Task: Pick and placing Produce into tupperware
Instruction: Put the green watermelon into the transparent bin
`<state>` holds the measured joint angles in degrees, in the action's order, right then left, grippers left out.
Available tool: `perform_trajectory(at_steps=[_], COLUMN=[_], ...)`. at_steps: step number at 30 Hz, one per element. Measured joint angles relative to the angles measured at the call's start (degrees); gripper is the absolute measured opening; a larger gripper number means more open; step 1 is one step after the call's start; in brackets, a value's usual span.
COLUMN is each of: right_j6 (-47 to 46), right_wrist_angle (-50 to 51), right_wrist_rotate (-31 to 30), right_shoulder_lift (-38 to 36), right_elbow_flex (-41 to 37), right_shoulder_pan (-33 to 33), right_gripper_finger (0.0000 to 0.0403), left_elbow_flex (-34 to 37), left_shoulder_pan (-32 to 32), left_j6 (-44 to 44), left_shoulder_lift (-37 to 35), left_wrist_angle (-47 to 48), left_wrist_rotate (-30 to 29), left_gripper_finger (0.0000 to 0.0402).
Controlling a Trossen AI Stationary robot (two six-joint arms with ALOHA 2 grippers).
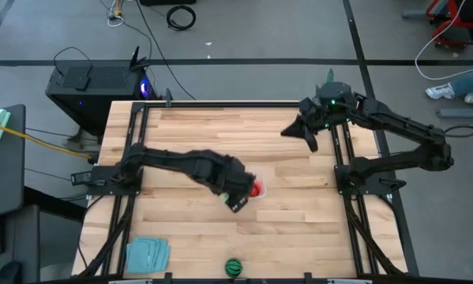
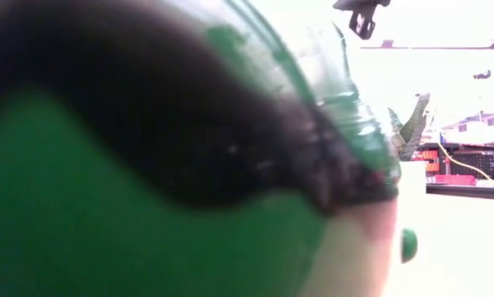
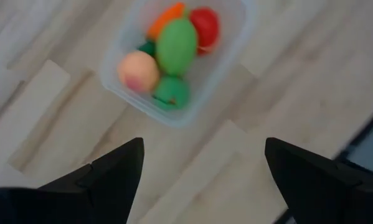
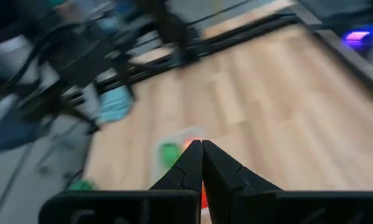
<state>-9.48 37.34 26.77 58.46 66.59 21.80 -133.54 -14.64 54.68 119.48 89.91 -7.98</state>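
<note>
Your left gripper (image 3: 202, 180) hangs over mid-table with jaws wide and empty, above the clear tupperware (image 3: 233, 46). Inside it lie the carrot (image 3: 165, 18), red piece (image 3: 205, 28), two green pieces (image 3: 176, 46), and peach ball (image 3: 138, 71). The striped ball (image 1: 234, 267) sits at six o'clock on the table edge. Your right gripper (image 4: 202, 163), at two o'clock, is closed, empty.

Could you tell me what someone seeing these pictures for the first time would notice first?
Most striking is the clear tupperware near the table's middle, packed with bright toy produce: an orange carrot, a red piece, a peach ball and green pieces. The left pincer hangs open right above it. A dark green striped ball sits alone at the table's near edge, filling the low view, while the right pincer moves, shut, over the table right of the middle.
</note>
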Motion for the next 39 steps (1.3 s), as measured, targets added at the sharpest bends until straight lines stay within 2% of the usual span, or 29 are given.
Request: perform_trajectory(at_steps=[7,14,18,25,34,39], right_j6=[0.2,0.5,-1.3,-5.0,-5.6,-9.4], right_wrist_angle=[0.6,0.2,-2.3,-5.6,2.3,2.9], right_wrist_rotate=[-0.2,-10.3,-14.9,-15.8,-19.9,-22.5], right_shoulder_lift=[0.0,0.5,2.8,11.1,24.8,32.2], right_elbow_flex=[0.0,0.0,0.0,1.8,16.3,21.1], right_shoulder_pan=[-14.5,-32.1,-39.6,-45.7,-49.4,-51.3], right_gripper_finger=[0.0004,0.0002,0.0002,0.0001,0.0,0.0], left_elbow_flex=[-1.4,-1.2,-1.2,-1.1,-1.1,-1.1], left_shoulder_pan=[-5.1,-9.2,-11.3,-14.7,-18.7,-21.5], left_j6=[0.9,6.7,8.1,4.5,3.5,1.2], left_shoulder_lift=[-0.8,-4.0,-6.1,-8.5,-8.6,-9.2], left_wrist_angle=[0.0,-0.3,-1.1,-3.4,-1.7,-1.6], left_wrist_rotate=[-2.4,-4.8,-7.7,-13.1,-14.9,-15.0], left_gripper_finger=[0.0341,0.0341,0.0341,0.0341,0.0341,0.0341])
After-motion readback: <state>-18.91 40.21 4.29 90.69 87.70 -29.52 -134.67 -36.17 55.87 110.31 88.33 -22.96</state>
